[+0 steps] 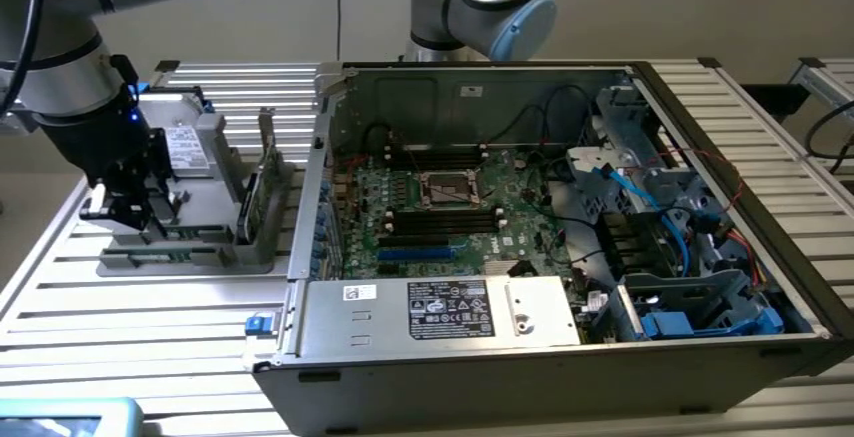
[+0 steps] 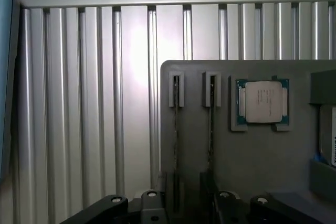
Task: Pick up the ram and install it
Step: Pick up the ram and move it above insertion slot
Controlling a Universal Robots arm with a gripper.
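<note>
Exterior view has the black claw [image 1: 131,219] hanging low over one end of a grey moulded plastic parts holder [image 1: 200,252], the end toward the exterior view's left. In the wrist view the claw [image 2: 189,200] has its dark fingers [image 2: 169,192] spread wide and not clamped on anything, so it's open and empty.

Right by the fingertips is the ram [image 2: 176,124], a thin, long, dark stick seen edge-on, standing in a narrow slot of the holder [image 2: 194,145]. A second stick [image 2: 211,124] just like it sits in the neighbouring slot, parallel to the first. Can't tell if the fingertips actually touch either one. Beside that second slot, a square silver processor chip [image 2: 261,102] with a green border lies flat in its own recess.

Back in the exterior view, a taller dark card [image 1: 251,205] stands upright on the side of the holder nearest the computer. All of this sits on a slatted aluminium table [image 1: 80,307], whose ribs also show in the wrist view [image 2: 105,103].

To the exterior view's right of the holder, just beside it, is a big black open computer case [image 1: 747,137] lying on its side. Inside it are a green motherboard [image 1: 514,192] with black memory slots, a silver boxy power supply [image 1: 441,307] with white labels, and blue cables.
</note>
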